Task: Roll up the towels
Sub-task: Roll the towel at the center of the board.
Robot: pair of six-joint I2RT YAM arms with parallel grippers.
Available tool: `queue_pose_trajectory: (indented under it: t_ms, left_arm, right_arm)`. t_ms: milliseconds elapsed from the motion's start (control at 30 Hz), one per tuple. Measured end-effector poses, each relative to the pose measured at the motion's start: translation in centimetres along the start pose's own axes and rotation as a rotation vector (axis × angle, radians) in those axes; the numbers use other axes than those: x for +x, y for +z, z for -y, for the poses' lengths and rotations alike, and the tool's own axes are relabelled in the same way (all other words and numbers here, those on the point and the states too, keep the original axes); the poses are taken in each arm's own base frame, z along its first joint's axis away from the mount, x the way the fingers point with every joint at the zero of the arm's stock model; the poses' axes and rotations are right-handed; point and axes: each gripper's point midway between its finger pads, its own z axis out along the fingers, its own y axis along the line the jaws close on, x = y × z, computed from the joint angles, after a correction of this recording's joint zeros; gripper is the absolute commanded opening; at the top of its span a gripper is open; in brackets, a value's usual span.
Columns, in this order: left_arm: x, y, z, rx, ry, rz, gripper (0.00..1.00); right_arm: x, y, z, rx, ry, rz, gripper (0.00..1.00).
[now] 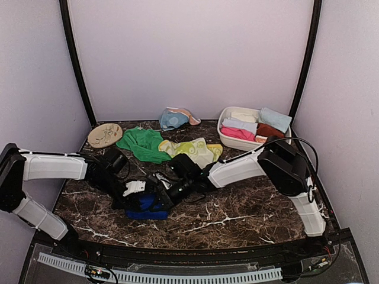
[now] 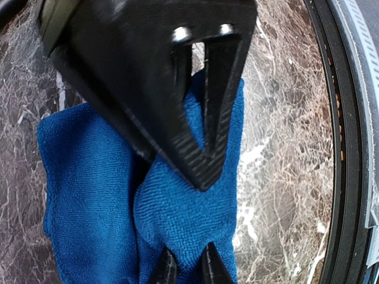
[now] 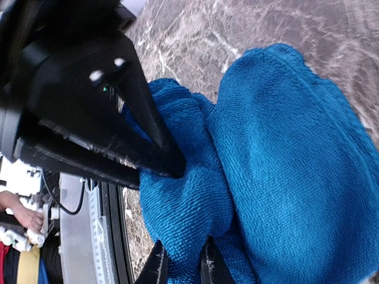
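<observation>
Left gripper [image 2: 188, 253]: fingers stand nearly together, with a fold of the royal blue towel [image 2: 89, 189] pinched between them. Right gripper [image 3: 182, 244]: fingers likewise narrow, clamped on a fold of the same towel. The two tools meet close together over this towel, which lies bunched and partly folded on the marble-patterned table [image 1: 237, 219], near the front centre. Behind it, loose and unrolled, are the green towel [image 1: 142, 144], the yellow-green patterned towel [image 1: 192, 151] just beside it, and the light blue towel [image 1: 172, 120] near the back wall. The white basin [image 1: 224, 135] at rear right holds rolled towels [image 1: 238, 133]. The tan disc [image 1: 105, 135] lies at rear left.
</observation>
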Motion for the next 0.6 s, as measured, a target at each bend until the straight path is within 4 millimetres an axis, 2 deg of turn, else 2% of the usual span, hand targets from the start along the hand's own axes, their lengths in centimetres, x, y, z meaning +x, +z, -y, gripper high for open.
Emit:
queue_pose_trajectory:
  t_ms: [100,133,200,233,333,367,400,500,600]
  left_arm:
    - [-0.3,0.3,-0.2,0.017,-0.022,0.008,0.03]
    - [-0.5,0.4,-0.3,0.026,-0.03,0.015,0.03]
    - [-1.0,0.7,-0.6,0.051,-0.049,0.032,0.03]
    - [-1.2,0.8,-0.7,0.064,-0.058,0.039,0.03]
    - [-1.1,0.9,-1.0,0.113,-0.113,0.053,0.02]
    - [-1.0,0.9,-1.1,0.128,-0.129,0.056,0.02]
    - [-1.0,0.9,-1.2,0.148,-0.149,0.057,0.02]
    - [-1.1,1.0,-1.4,0.202,-0.194,0.054,0.01]
    - [-1.2,1.2,-1.5,0.264,-0.241,0.047,0.01]
  right_arm:
    - [0.1,-0.8,0.2,0.039,-0.015,0.062,0.25]
    - [0.1,-1.2,0.3,0.06,-0.02,0.084,0.31]
    - [0.5,-2.6,0.2,0.121,-0.048,0.146,0.52]
    - [0.6,-2.9,0.2,0.14,-0.051,0.156,0.57]
    - [2.4,-5.5,1.0,0.242,-0.086,0.218,0.62]
    - [3.3,-6.3,1.4,0.274,-0.095,0.227,0.77]
    - [4.4,-7.1,2.1,0.315,-0.107,0.235,0.85]
    - [6.2,-8.5,2.9,0.408,-0.196,0.252,0.86]
    - [6.8,-8.8,1.4,0.509,-0.404,0.254,0.83]
